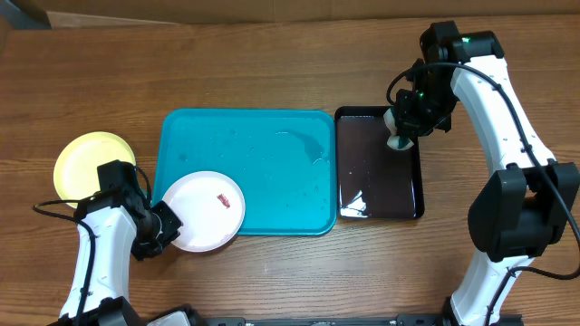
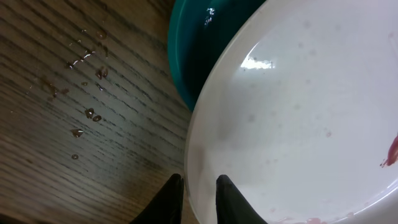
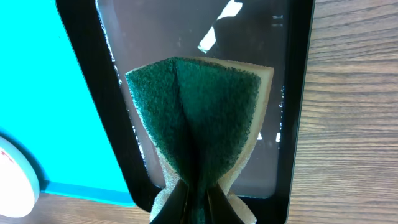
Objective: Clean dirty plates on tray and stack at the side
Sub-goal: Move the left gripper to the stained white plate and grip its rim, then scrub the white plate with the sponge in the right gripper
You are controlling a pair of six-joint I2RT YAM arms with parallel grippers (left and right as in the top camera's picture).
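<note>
The white plate [image 1: 204, 210] with a red smear lies at the front left corner of the turquoise tray [image 1: 263, 172], overhanging its edge. My left gripper [image 1: 166, 226] is closing on the white plate's rim; in the left wrist view its fingers [image 2: 198, 186] straddle the plate [image 2: 298, 112] beside the tray's corner [image 2: 193, 43]. The yellow-green plate [image 1: 91, 163] lies on the table left of the tray. The pale cyan plate is not visible. My right gripper [image 1: 403, 131] is shut on a folded green sponge [image 3: 199, 118] above the black tray [image 1: 376, 172].
The glossy black tray [image 3: 298, 93] holds water and stands right of the turquoise tray [image 3: 62, 93]. Water drops [image 2: 87, 68] lie on the wood near the left gripper. The white plate's edge [image 3: 15, 177] shows in the right wrist view.
</note>
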